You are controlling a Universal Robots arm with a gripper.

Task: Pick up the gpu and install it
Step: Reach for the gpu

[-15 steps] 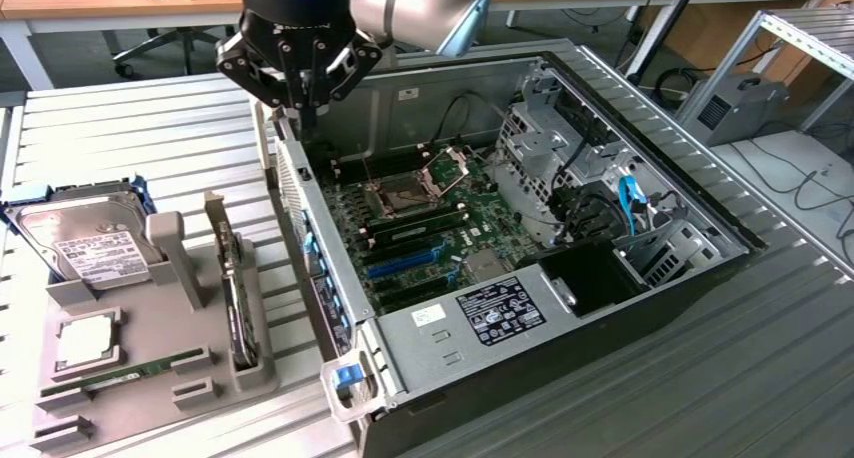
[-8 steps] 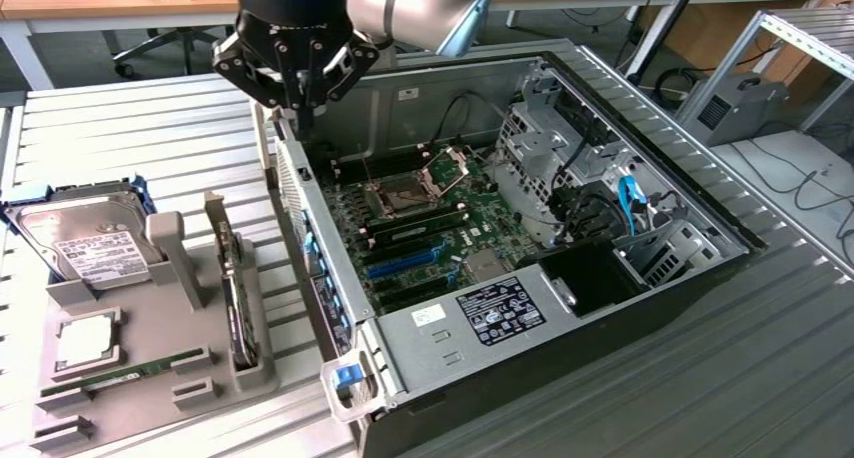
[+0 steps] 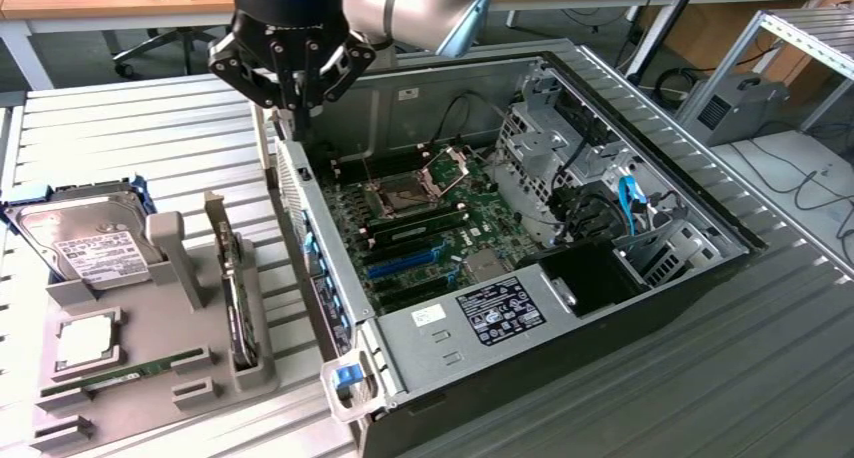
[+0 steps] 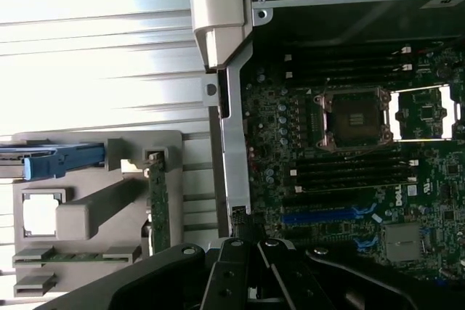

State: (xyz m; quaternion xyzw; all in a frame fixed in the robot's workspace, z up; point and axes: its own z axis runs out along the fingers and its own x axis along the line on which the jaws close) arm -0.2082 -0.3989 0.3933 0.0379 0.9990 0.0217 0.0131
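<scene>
The gpu (image 3: pixel 238 290) stands on edge in a slot of the grey holder (image 3: pixel 167 278) at the exterior view's left, a thin green card with dark parts. In the wrist view the gpu (image 4: pixel 158 208) shows edge-on as a narrow green strip. My gripper (image 3: pixel 296 110) hangs above the near wall of the open computer case (image 3: pixel 441 343), well behind and above the gpu and apart from it. Its fingers are shut with nothing between them. In the wrist view the gripper (image 4: pixel 251 243) sits over the case's grey wall, beside the motherboard (image 4: pixel 349 179).
The holder also carries a silver hard drive (image 3: pixel 80 243) with a blue clip, a processor (image 3: pixel 83 340) and a narrow memory stick (image 3: pixel 127 373). Inside the case are blue card slots (image 3: pixel 400 263), an open processor socket (image 3: pixel 400 193), drive cages (image 3: pixel 547 148) and cables.
</scene>
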